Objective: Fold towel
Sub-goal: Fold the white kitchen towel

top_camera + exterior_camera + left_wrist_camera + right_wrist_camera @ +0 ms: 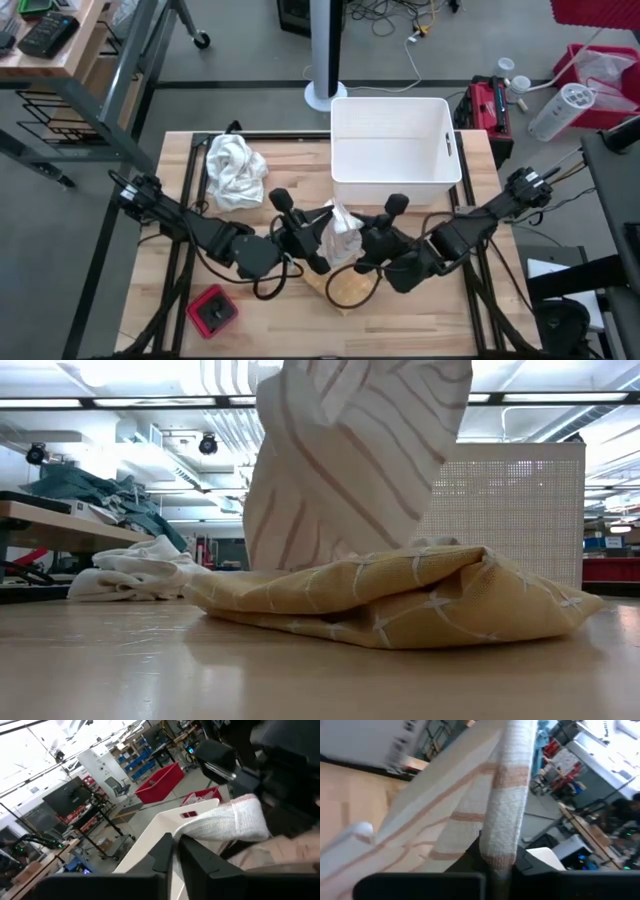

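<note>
white, tan-striped towel (340,232) bunched upright between both grippers

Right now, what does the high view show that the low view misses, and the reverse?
Only the high view shows both arms: the left gripper and right gripper meet at the striped towel, both shut on it, with the white bin and a red object nearby.
Only the low view shows the striped towel's lower end reaching the yellow towel, and the room behind.
Both show the striped towel, the yellow towel and the crumpled white cloth.
</note>
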`<state>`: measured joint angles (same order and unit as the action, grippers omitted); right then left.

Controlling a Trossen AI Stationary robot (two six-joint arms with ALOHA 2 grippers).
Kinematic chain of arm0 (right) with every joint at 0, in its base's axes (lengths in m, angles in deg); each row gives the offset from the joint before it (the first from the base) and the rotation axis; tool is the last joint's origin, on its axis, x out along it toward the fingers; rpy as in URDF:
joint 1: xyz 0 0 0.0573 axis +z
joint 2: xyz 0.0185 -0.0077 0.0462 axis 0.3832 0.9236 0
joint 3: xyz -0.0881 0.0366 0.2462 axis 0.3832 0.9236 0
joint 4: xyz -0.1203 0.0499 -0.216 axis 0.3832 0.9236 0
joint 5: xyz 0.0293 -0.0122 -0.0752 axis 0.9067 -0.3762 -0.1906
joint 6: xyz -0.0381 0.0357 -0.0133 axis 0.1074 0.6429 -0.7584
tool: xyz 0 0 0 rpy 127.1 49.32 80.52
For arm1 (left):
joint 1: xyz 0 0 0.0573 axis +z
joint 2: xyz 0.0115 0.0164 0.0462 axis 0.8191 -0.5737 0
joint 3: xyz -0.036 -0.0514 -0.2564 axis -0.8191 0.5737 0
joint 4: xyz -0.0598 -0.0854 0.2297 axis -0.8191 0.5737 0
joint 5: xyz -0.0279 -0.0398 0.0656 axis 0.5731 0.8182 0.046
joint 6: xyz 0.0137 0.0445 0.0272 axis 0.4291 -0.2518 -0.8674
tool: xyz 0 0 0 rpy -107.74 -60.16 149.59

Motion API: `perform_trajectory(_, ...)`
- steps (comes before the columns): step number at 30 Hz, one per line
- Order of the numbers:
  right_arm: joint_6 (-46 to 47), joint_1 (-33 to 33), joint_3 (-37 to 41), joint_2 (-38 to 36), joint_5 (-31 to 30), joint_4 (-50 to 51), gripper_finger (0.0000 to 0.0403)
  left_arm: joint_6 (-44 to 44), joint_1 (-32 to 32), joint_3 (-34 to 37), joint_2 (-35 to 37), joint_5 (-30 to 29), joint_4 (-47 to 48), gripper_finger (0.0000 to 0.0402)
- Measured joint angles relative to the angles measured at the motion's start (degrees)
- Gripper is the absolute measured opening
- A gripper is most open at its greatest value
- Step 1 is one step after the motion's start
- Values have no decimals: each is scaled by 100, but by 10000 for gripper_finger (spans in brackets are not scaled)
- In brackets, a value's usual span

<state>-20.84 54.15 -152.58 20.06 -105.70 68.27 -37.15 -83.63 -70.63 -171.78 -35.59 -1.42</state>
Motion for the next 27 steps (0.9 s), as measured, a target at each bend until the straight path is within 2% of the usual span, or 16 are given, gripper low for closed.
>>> perform_trajectory(4, 76, 0, 0, -100, 532, -2, 4, 119, -27, 0, 0, 4, 582, 68)
perform_trajectory(7, 293, -9, 0, -201, 1268, 4, 2, 289, -48, 0, 0, 244, 1287, 96)
perform_trajectory(11, 673, -69, -8, -348, 2357, 138, 1, 367, -108, 0, 0, 1133, 2066, 129)
perform_trajectory(14, 1088, -138, -48, -396, 3192, 404, 1, 704, -121, 2, 0, 1912, 2278, 149)
perform_trajectory(16, 1348, -187, -67, -398, 3611, 600, 1, 959, -117, 2, 0, 2153, 2340, 159)
perform_trajectory(19, 1469, -231, -70, -392, 3968, 822, 1, 1127, -108, 2, 0, 2251, 2330, 169)
perform_trajectory(22, 1455, -251, -70, -352, 4074, 861, 0, 1237, -110, 2, 1, 2345, 2281, 171)
perform_trajectory(27, 1514, -314, -70, -350, 4164, 857, 0, 1372, -110, 2, 0, 2827, 2265, 161)
